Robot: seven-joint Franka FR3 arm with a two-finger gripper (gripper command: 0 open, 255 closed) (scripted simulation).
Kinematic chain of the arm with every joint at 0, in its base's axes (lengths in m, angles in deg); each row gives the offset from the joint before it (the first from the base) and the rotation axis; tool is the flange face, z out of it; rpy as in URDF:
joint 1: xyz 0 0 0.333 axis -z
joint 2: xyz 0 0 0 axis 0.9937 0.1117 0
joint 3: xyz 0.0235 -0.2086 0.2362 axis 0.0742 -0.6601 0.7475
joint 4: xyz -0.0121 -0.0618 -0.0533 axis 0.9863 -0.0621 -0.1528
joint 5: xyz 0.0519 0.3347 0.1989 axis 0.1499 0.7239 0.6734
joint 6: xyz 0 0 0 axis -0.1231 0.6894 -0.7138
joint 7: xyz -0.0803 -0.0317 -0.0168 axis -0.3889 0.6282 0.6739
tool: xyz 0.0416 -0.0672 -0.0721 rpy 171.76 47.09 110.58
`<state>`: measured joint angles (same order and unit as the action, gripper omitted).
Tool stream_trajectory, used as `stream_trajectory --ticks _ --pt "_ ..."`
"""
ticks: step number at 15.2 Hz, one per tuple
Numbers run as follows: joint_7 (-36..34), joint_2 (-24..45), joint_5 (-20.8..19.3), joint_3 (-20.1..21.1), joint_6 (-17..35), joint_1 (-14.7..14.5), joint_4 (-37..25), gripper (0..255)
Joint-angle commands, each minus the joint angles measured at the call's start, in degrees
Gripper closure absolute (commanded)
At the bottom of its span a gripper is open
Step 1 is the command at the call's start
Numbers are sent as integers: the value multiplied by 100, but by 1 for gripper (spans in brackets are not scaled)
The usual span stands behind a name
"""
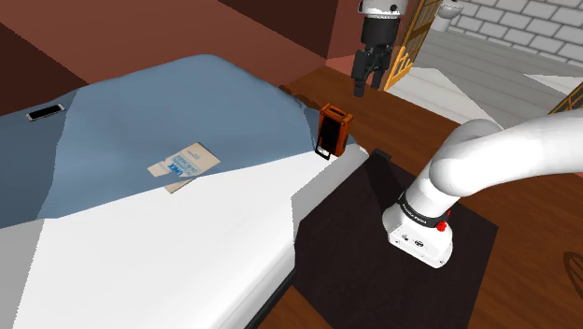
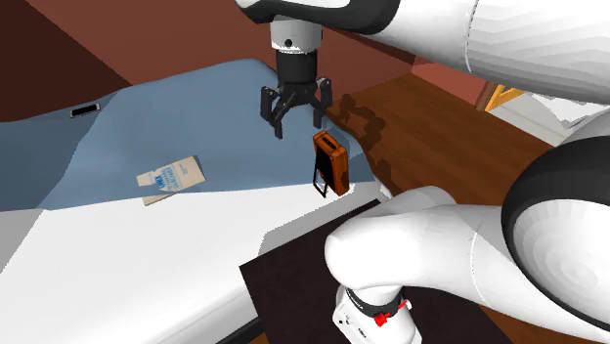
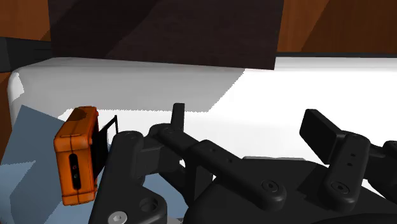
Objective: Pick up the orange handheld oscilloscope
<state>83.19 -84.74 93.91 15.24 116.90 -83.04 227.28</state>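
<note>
Item: oscilloscope (image 1: 334, 131), orange case with a thin black loop, perhaps a kickstand, on one side.
Location: on the bed (image 1: 187, 252), upright at its very edge, where the blue blanket (image 1: 187, 103) meets the white sheet. The wood floor (image 1: 411, 126) lies just beyond.
Jaws: spread wide, holding nothing, pointing down in the air above the oscilloscope and apart from it.
Alignment: in the wrist view the oscilloscope sits off to one side of the jaws, not between them. In the second exterior view the jaws hang above it and a little to that view's left. The true sideways offset is hard to judge, since the two outer views place it differently.
Step in hand: approach. The grasp is not yet begun and the oscilloscope is untouched.
Progress: early, with positioning, closing and lifting all left to do.
Next move calls for: a sideways shift until the case lies between the jaws, probably a wrist turn so they span its thin dimension, then a straight descent and a close.
Risk: the case stands on a small base on soft bedding, so a nudge on the way down would likely tip it off the edge.
Also present: booklet (image 1: 184, 165) and phone (image 1: 45, 111) on the blanket, both well apart from the oscilloscope. A dark rug (image 1: 355, 262) lies beside the bed.
</note>
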Motion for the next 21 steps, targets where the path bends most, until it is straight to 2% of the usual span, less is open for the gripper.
stream_trajectory --ticks 1,11,21 --pt "0 0 0 0 0 0 0 0" --pt "287 994 -656 -231 2156 437 727 0" --pt "348 2677 -1292 -523 4277 913 662 0"
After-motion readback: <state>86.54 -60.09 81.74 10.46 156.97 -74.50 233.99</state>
